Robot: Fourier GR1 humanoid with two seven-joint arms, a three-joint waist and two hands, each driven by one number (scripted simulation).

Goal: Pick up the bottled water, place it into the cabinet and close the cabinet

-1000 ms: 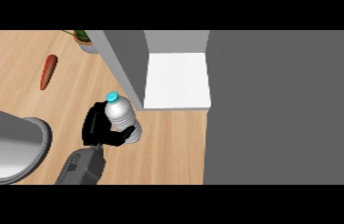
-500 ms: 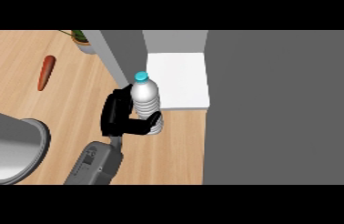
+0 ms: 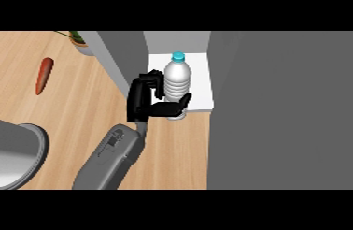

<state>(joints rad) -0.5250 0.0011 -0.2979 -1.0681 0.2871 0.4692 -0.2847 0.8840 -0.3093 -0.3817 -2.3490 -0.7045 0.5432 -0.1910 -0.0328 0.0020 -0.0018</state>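
A carrot (image 3: pixel 43 75) lay on the table (image 3: pixel 76 107) at the far left. The left robot hand (image 3: pixel 146 99) had its fingers curled round the bottled water (image 3: pixel 178 79), which stood upright over the front edge of the cabinet's (image 3: pixel 200 84) white shelf.

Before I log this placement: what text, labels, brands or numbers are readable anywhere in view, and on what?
No text can be read in the head view.
bottled water, held by the left hand: no label print shows.
cabinet: plain grey, no marking.
carrot: nothing on it.
grey forearm: faint dark lines, too small to read as text.
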